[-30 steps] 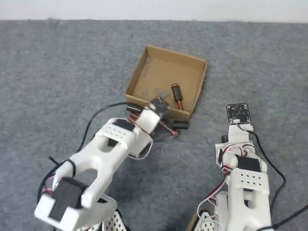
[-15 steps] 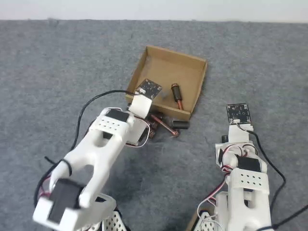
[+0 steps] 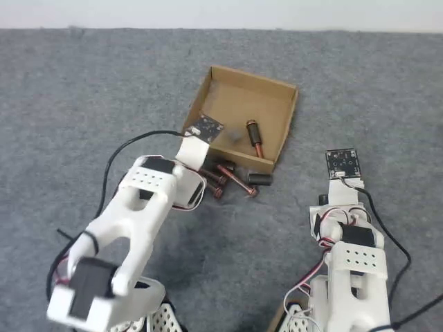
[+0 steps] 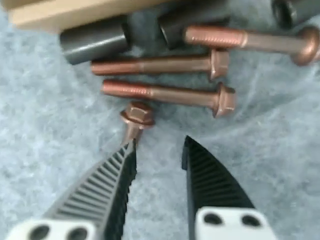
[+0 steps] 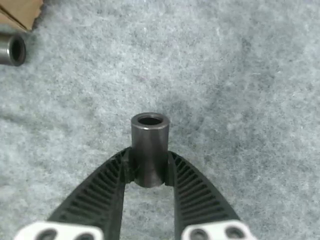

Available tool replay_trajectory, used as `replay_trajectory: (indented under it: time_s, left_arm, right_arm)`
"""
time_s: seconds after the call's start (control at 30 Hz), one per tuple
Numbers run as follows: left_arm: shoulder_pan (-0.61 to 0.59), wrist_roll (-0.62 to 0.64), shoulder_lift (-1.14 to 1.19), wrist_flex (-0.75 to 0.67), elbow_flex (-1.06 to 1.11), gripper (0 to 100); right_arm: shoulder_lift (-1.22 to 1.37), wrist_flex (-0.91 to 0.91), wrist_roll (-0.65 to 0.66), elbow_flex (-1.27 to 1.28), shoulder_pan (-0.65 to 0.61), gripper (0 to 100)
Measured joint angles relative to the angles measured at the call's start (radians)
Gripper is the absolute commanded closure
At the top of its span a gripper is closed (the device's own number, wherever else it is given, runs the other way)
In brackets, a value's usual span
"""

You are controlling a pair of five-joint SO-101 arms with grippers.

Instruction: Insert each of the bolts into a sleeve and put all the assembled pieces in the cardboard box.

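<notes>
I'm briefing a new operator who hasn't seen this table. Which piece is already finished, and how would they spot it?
Start at the open cardboard box on the grey carpet. The assembled piece lies on the box floor. Unlike the bare bolts and the empty sleeve outside the near wall, it is a copper bolt with a dark sleeve on it.

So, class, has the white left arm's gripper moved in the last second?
Yes. In the high view the left gripper has shifted up the picture at the brown cardboard box's near wall, and risen a little.
</notes>
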Motion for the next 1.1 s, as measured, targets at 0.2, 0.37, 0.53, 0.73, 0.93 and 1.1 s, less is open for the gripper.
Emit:
replay_trajectory:
  time_s: [0.2, 0.37, 0.53, 0.73, 0.93, 1.1]
  left_arm:
    - [-0.005, -0.014, 0.172, -0.002, -0.087, 87]
    - [-0.032, -0.015, 0.265, 0.049, -0.198, 87]
    - [-0.041, -0.011, 0.275, 0.063, -0.219, 87]
    - [-0.020, -0.012, 0.141, 0.114, -0.192, 87]
    - [-0.080, -0.011, 0.086, 0.089, -0.167, 87]
    - [-0.095, -0.014, 0.196, 0.041, -0.175, 87]
  right_arm:
    - [0.000, 0.000, 0.000, 0.000, 0.000, 99.0]
    - [0.000, 0.000, 0.000, 0.000, 0.000, 99.0]
    - [0.000, 0.000, 0.000, 0.000, 0.000, 99.0]
    - [0.000, 0.000, 0.000, 0.000, 0.000, 99.0]
    - [0.000, 0.000, 0.000, 0.000, 0.000, 99.0]
    - [0.000, 0.000, 0.000, 0.000, 0.000, 99.0]
